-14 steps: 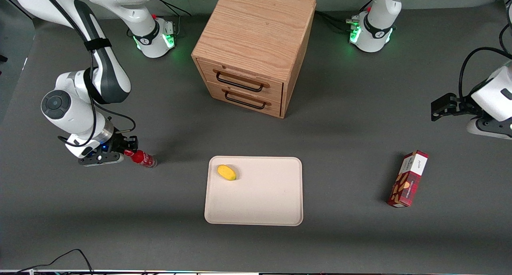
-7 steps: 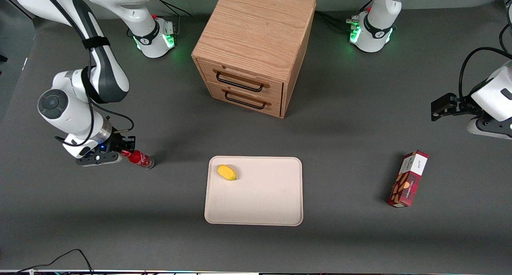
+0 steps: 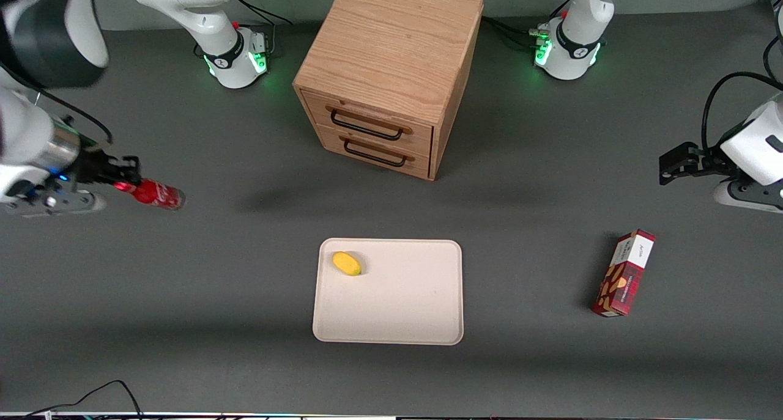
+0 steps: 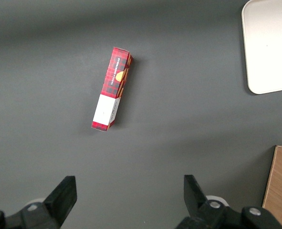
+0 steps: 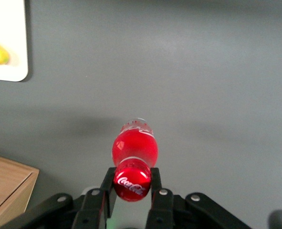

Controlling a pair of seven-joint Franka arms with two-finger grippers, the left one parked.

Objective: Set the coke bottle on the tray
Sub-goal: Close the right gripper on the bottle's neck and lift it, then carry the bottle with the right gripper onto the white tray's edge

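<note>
The claw (image 5: 132, 183) pinches the coke bottle (image 5: 135, 151) at its red cap and neck, holding it above the bench (image 3: 244, 322), well apart from the tray (image 3: 391, 310) toward the working arm's end. It looks light, stiff and slick, so a neck hold could let it swing or slip

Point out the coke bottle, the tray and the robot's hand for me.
coke bottle (image 3: 156, 194): front view, on its red body.
tray (image 3: 397, 304): front view, on its bare cream floor.
hand (image 5: 131, 183): right wrist view, midway between the fingertips, shut on the coke bottle near its cap.
</note>
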